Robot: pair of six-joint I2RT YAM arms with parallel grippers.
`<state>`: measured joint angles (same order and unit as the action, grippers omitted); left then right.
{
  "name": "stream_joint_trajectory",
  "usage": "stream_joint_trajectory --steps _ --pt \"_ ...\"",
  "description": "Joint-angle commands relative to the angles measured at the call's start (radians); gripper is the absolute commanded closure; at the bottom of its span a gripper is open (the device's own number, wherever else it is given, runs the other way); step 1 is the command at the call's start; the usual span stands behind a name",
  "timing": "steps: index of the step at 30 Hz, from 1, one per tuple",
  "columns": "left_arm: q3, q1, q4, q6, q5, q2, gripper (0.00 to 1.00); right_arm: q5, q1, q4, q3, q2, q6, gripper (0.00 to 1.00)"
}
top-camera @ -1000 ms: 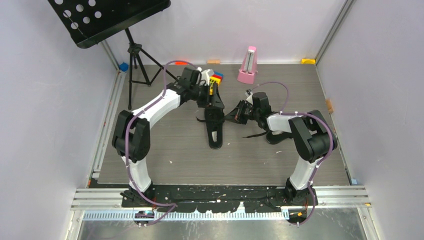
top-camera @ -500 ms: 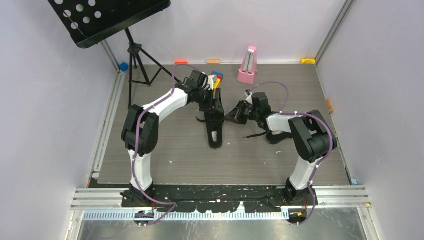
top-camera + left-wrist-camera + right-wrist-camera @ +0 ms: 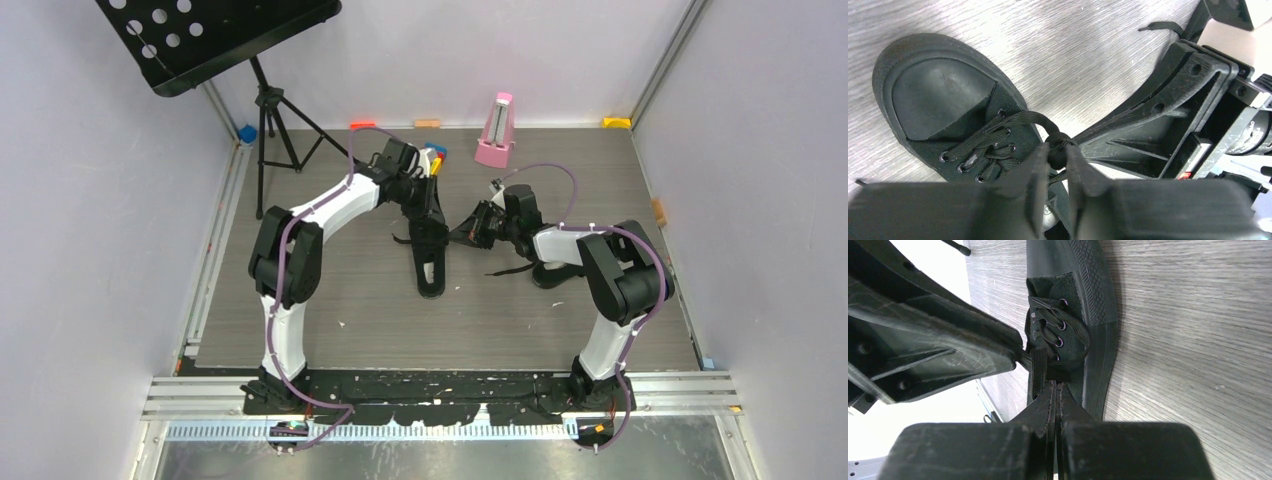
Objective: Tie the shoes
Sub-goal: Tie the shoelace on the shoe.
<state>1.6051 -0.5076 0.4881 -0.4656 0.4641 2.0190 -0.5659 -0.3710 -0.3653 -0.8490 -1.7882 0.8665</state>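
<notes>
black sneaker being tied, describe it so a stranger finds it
Start at the grey table and look to its centre. The black sneaker lies there on its sole. Only it has the left gripper and right gripper at its laces.

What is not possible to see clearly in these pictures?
- Second shoe: top view, mostly under the right arm.
- Shoe heel: left wrist view, behind the fingers.
- Whether the right end effector pinches the lace: right wrist view, its tips hide the contact.
- Knot: top view, too small.

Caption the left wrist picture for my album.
Left pincer flanks the lace knot on a black sneaker while the right pincer pinches the lace.
</notes>
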Motion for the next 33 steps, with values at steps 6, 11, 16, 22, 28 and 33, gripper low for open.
stream_joint_trajectory --steps 6,11,16,22,28,33 --pt "-0.003 0.022 0.007 0.001 0.016 -0.043 1.00 0.035 -0.014 -0.031 0.004 0.078 0.008 1.00" --pt "-0.071 0.037 -0.005 0.008 0.028 -0.096 1.00 0.070 -0.033 -0.004 0.010 0.088 0.007 1.00" --pt "-0.164 0.070 -0.061 -0.002 0.078 -0.140 1.00 0.128 -0.035 0.003 0.045 0.119 0.012 1.00" --pt "-0.226 0.085 -0.097 0.006 0.120 -0.162 1.00 0.180 -0.037 0.002 0.089 0.152 0.013 1.00" --pt "-0.287 0.103 -0.168 -0.008 0.164 -0.164 1.00 0.193 -0.040 0.026 0.097 0.149 0.002 1.00" --pt "-0.326 0.115 -0.202 -0.002 0.175 -0.168 1.00 0.212 -0.052 0.054 0.096 0.138 -0.015 1.00"
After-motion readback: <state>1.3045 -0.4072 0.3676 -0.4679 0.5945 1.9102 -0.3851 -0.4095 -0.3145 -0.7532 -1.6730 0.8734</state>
